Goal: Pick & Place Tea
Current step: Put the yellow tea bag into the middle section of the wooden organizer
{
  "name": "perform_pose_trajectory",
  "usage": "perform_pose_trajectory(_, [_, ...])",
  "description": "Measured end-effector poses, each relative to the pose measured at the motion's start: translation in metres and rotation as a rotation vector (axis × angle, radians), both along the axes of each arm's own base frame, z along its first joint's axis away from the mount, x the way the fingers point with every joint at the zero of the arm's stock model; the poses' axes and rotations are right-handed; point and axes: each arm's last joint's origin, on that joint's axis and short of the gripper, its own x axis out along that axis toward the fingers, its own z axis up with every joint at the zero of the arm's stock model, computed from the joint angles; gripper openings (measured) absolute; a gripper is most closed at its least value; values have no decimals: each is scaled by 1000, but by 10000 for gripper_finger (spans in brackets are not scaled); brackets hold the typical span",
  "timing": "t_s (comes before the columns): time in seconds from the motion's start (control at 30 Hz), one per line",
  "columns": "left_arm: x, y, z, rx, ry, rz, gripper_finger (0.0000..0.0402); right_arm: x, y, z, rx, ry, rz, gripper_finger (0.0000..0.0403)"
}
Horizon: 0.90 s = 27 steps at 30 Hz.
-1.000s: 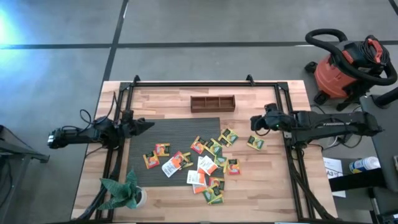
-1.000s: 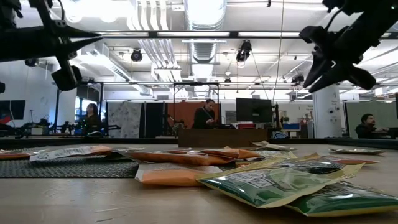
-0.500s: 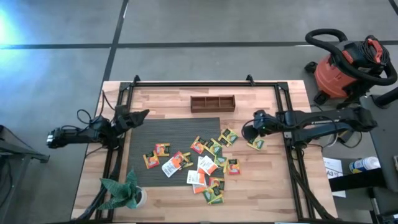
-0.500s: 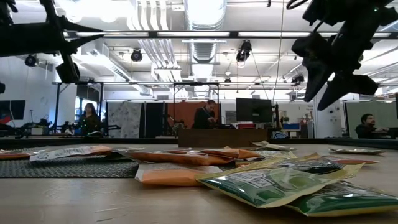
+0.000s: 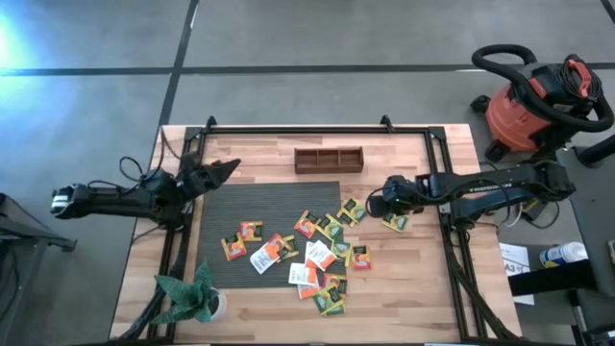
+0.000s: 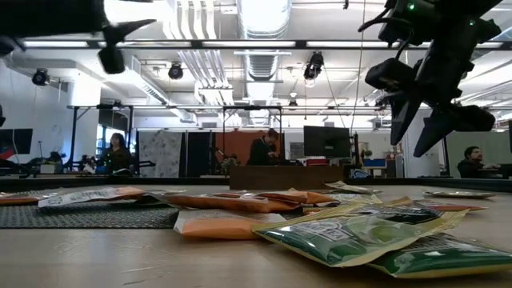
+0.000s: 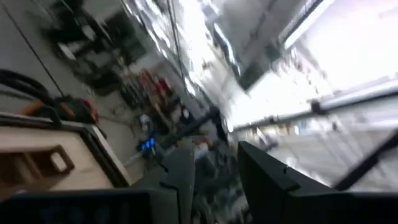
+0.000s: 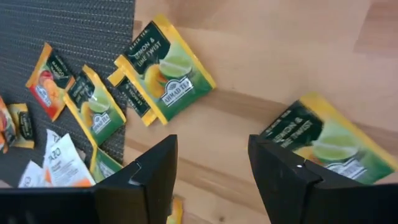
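Note:
Several small tea packets [image 5: 317, 250], green, orange and white, lie flat on the grey mat [image 5: 216, 207] and on the wood to its right. My right gripper [image 5: 381, 202] hangs open above bare wood, pointing steeply down. It stands between one green-yellow packet [image 8: 168, 78] and another [image 8: 329, 146], and touches neither. In the low view its spread fingers [image 6: 416, 112] are well above the table. My left gripper [image 5: 227, 171] is open in the air over the mat's far left corner, tipped upward and holding nothing.
A brown wooden tray [image 5: 329, 159] with three compartments stands beyond the mat. A potted plant [image 5: 192, 296] sits at the near left corner. Black frame rails [image 5: 444, 173] run along the table's sides. A red vacuum [image 5: 533, 101] stands off the table. People [image 6: 264, 148] are in the room behind.
My right gripper has moved toward the table's near edge, sunk a little, tipped steeply down and opened wider over the wood beside the packets. My left gripper has risen, tipped its fingers upward, shifted toward the far edge and opened. No packet has moved.

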Motion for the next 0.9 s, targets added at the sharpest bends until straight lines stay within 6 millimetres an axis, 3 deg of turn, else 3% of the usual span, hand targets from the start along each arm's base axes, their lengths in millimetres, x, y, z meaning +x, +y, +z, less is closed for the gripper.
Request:
perform_pose_trajectory(0.3, [81,30,13,-19,534,-21,117,18,0,-12,1,-29,15,193])
perform_pose_trajectory(0.4, [111,41,29,49,564,-125,117,23,-1,-18,-12,-11,46,183])
perform_pose_trajectory(0.6, [155,53,22,88,728,-259,105,26,1,-30,-25,47,84,114])
perform_pose_trajectory(0.7, [173,58,23,99,708,-318,82,26,1,-33,-39,47,94,67])
perform_pose_trajectory(0.9, [204,64,-6,58,772,-423,32,35,1,-40,-42,-48,100,12])
